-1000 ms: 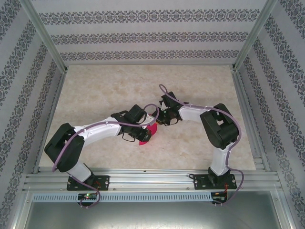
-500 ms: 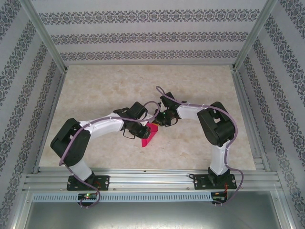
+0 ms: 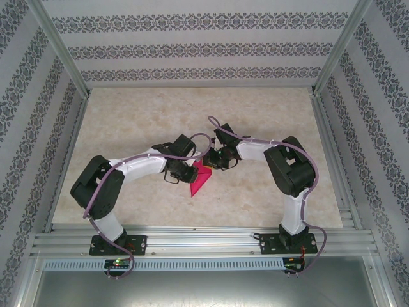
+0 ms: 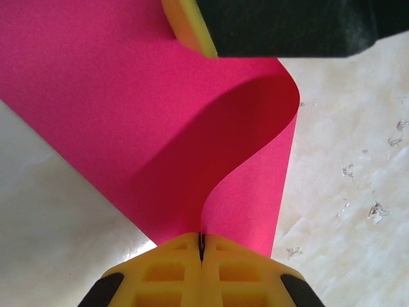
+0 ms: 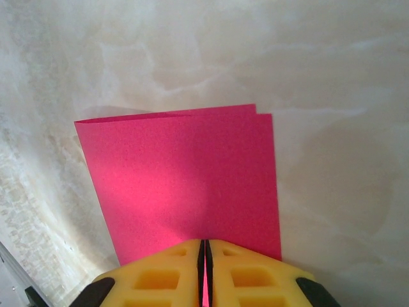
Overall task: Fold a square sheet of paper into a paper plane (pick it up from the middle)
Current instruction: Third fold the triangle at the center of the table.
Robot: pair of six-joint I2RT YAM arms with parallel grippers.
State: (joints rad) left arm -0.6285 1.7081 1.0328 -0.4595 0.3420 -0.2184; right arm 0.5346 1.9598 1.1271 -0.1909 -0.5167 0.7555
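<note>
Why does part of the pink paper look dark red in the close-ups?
Left wrist view: the magenta-pink square sheet of paper curls over, shading itself deep red. Right wrist view: a soft shadow toward its near edge. Top external view: even light, no glare.

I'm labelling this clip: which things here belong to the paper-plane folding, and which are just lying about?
Part of the job:
thin magenta-pink sheet of paper, doubled over
left gripper, shut on its edge
right gripper, shut on another edge

Just lying about:
small shiny flecks on the pale marbled tabletop
patterned wall panels
</note>
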